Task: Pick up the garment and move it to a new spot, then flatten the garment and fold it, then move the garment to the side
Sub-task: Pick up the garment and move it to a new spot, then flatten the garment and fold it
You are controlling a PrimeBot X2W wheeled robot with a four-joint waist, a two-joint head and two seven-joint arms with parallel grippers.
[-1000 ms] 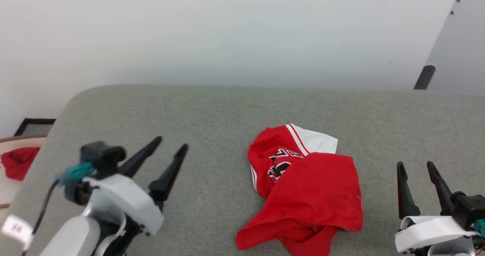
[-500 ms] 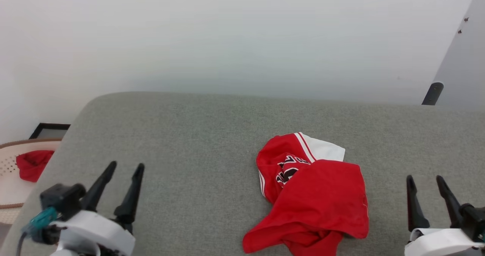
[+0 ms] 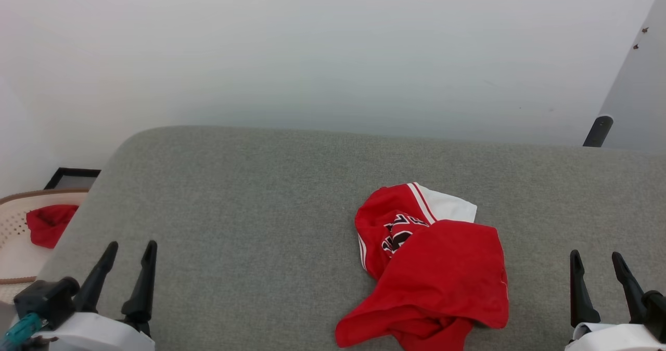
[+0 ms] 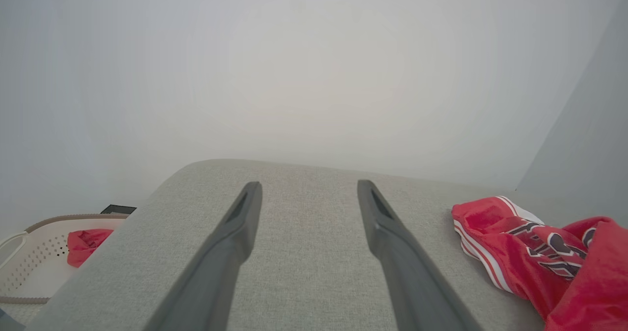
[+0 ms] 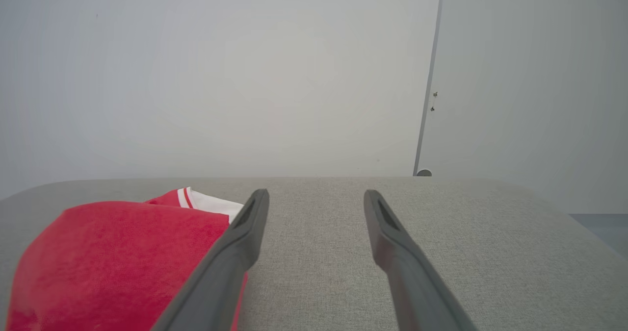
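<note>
Since a second earlier my left pincer had drawn back toward the near-left corner of the grey cushion. My head had shifted a little as well, so the garment had not really moved. Both pincers stood wide open and empty, the right pincer low at my right. I judged the main risk to be the crumpled heap itself. With its layers doubled over, a pinch could catch only the top fold, or a thick wad, and lift it bunched. It also lay close to the near edge, so a careless drag might pull it off. The garment rested right of centre between my pincers, near the right one without touching it and well apart from the left.
</note>
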